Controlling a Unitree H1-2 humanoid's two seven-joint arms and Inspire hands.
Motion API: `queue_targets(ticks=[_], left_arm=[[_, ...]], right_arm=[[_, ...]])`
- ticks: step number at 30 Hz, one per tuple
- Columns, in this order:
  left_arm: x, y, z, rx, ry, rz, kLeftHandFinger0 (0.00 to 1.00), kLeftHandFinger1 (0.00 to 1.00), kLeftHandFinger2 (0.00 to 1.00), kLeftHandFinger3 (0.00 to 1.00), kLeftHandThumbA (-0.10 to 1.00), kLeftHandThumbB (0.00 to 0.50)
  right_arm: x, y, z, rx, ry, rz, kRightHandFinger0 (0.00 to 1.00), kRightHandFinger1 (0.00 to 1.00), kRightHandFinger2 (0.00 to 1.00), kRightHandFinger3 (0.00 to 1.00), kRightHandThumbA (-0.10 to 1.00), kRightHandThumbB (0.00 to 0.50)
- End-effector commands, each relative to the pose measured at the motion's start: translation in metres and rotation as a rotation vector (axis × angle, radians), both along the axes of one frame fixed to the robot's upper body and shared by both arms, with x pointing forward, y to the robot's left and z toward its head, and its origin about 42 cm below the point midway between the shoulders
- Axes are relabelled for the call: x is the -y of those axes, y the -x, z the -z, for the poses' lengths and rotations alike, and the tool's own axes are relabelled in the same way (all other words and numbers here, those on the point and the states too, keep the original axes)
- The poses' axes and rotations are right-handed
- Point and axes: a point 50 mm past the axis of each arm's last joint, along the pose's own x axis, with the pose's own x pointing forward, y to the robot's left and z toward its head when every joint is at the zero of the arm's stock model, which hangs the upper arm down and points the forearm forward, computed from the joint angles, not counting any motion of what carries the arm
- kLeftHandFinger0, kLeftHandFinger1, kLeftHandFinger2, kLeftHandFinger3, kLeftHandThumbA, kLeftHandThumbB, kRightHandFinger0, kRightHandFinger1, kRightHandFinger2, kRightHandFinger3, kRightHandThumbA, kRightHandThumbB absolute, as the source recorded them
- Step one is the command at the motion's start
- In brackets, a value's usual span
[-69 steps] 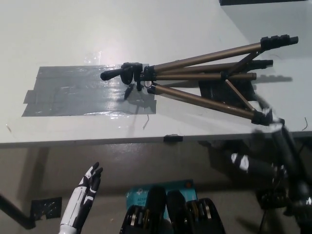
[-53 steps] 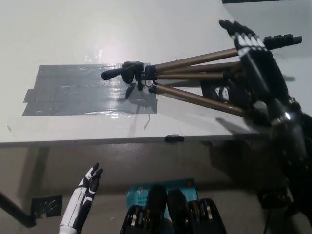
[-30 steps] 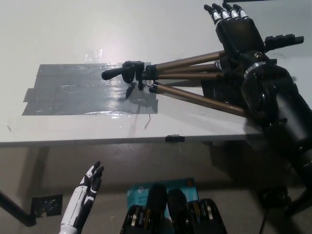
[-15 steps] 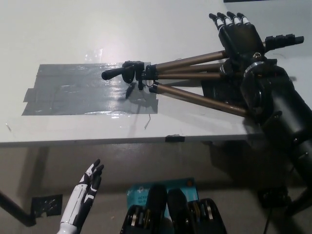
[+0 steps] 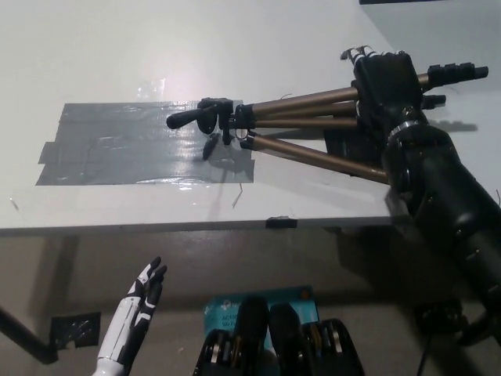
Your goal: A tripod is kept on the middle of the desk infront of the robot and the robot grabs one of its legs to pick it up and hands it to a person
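The tripod [image 5: 297, 153] lies on the white desk [image 5: 156, 47], bronze legs spread and pointing right and its black head [image 5: 196, 119] pointing left over a patch of grey tape [image 5: 117, 153]. My black right hand [image 5: 383, 82] rests on the legs near their far ends, fingers curled down over the uppermost leg. The black forearm covers the lower leg's foot. The tripod still lies flat on the desk. My white left hand [image 5: 139, 309] hangs below the desk's front edge at lower left, fingers stretched out and close together, holding nothing.
A small black clip [image 5: 279, 222] sits on the desk's front edge. Under the desk a teal box [image 5: 227, 309] lies on the floor. A dark object [image 5: 430, 2] shows at the top right corner.
My right hand's fingers, stretched upward half a second ago, have curled down over the tripod's legs. The tripod has shifted slightly to the right. The left hand has not moved.
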Motion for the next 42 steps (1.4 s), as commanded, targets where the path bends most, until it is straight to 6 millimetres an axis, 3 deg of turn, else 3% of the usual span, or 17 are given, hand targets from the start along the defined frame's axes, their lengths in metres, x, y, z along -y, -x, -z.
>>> queue_targets(ticks=[1, 4, 7, 8, 10, 12, 16, 18, 19, 24, 28, 32, 36, 39, 40, 41, 42], left_arm=[[-0.004, -0.008, -0.019, 0.079, 0.009, 0.046, 1.00, 1.00, 1.00, 1.00, 0.95, 0.126], [-0.003, -0.008, -0.019, 0.082, 0.012, 0.042, 1.00, 1.00, 1.00, 1.00, 0.94, 0.113], [-0.003, -0.010, -0.020, 0.075, 0.025, 0.039, 1.00, 1.00, 1.00, 1.00, 0.95, 0.125], [-0.003, -0.011, -0.021, 0.072, 0.027, 0.040, 1.00, 1.00, 1.00, 1.00, 0.96, 0.127], [-0.003, -0.011, -0.020, 0.071, 0.032, 0.045, 1.00, 1.00, 1.00, 1.00, 0.97, 0.125], [-0.004, -0.013, -0.021, 0.075, 0.031, 0.050, 1.00, 1.00, 1.00, 1.00, 0.97, 0.110], [-0.005, -0.014, -0.022, 0.099, 0.015, 0.060, 1.00, 1.00, 1.00, 1.00, 0.99, 0.081], [-0.005, -0.015, -0.022, 0.101, 0.019, 0.060, 1.00, 1.00, 1.00, 1.00, 0.99, 0.077], [-0.005, -0.015, -0.023, 0.099, 0.019, 0.061, 1.00, 1.00, 1.00, 1.00, 0.99, 0.083], [-0.004, -0.018, -0.026, 0.107, 0.017, 0.064, 1.00, 1.00, 1.00, 1.00, 0.99, 0.075], [-0.004, -0.020, -0.028, 0.108, 0.008, 0.069, 1.00, 1.00, 1.00, 1.00, 0.99, 0.070], [-0.003, -0.022, -0.030, 0.110, 0.010, 0.069, 1.00, 1.00, 1.00, 1.00, 0.98, 0.072], [-0.004, -0.023, -0.031, 0.109, 0.011, 0.069, 1.00, 1.00, 1.00, 1.00, 0.99, 0.072], [-0.004, -0.024, -0.032, 0.103, 0.017, 0.069, 1.00, 1.00, 1.00, 1.00, 0.98, 0.072], [-0.004, -0.023, -0.032, 0.101, 0.016, 0.070, 1.00, 1.00, 1.00, 1.00, 0.98, 0.072], [-0.004, -0.023, -0.032, 0.101, 0.015, 0.071, 1.00, 1.00, 1.00, 1.00, 0.98, 0.072], [-0.004, -0.023, -0.032, 0.099, 0.015, 0.071, 1.00, 1.00, 1.00, 1.00, 0.98, 0.069]], right_arm=[[-0.021, 0.001, -0.072, 0.665, -0.136, -0.230, 0.00, 0.13, 0.57, 0.33, -0.10, 0.255], [-0.024, 0.003, -0.079, 0.708, -0.169, -0.261, 0.00, 0.13, 0.56, 0.24, -0.10, 0.235], [-0.027, 0.006, -0.091, 0.742, -0.213, -0.285, 0.00, 0.28, 0.75, 0.39, -0.10, 0.211], [-0.029, 0.009, -0.098, 0.750, -0.238, -0.296, 0.00, 0.34, 0.80, 0.52, -0.10, 0.186], [-0.034, 0.015, -0.111, 0.765, -0.279, -0.327, 0.00, 0.39, 0.86, 0.94, -0.10, 0.177], [-0.039, 0.020, -0.122, 0.790, -0.293, -0.355, 0.00, 0.41, 0.91, 1.00, -0.10, 0.179], [-0.047, 0.028, -0.142, 0.835, -0.292, -0.397, 0.00, 0.35, 0.79, 1.00, -0.10, 0.171], [-0.050, 0.029, -0.151, 0.856, -0.281, -0.397, 0.00, 0.26, 0.72, 0.94, -0.10, 0.119], [-0.051, 0.028, -0.154, 0.863, -0.279, -0.397, 0.00, 0.18, 0.67, 0.87, -0.10, 0.123], [-0.051, 0.023, -0.163, 0.867, -0.251, -0.399, 0.00, 0.17, 0.67, 0.81, -0.10, 0.219], [-0.050, 0.019, -0.163, 0.867, -0.237, -0.408, 0.00, 0.11, 0.64, 0.74, -0.10, 0.237], [-0.048, 0.011, -0.158, 0.875, -0.208, -0.402, 0.00, 0.14, 0.76, 0.83, -0.10, 0.249], [-0.044, 0.007, -0.157, 0.844, -0.217, -0.432, 0.00, 0.23, 0.78, 0.93, -0.10, 0.237], [-0.041, 0.003, -0.158, 0.810, -0.198, -0.410, 0.00, 0.26, 0.72, 0.57, -0.10, 0.227], [-0.042, 0.001, -0.158, 0.811, -0.194, -0.400, 0.00, 0.27, 0.72, 0.36, -0.10, 0.208], [-0.042, 0.000, -0.158, 0.812, -0.195, -0.398, 0.00, 0.28, 0.74, 0.37, -0.10, 0.204], [-0.043, 0.000, -0.160, 0.807, -0.202, -0.394, 0.00, 0.29, 0.80, 0.57, -0.10, 0.199]])
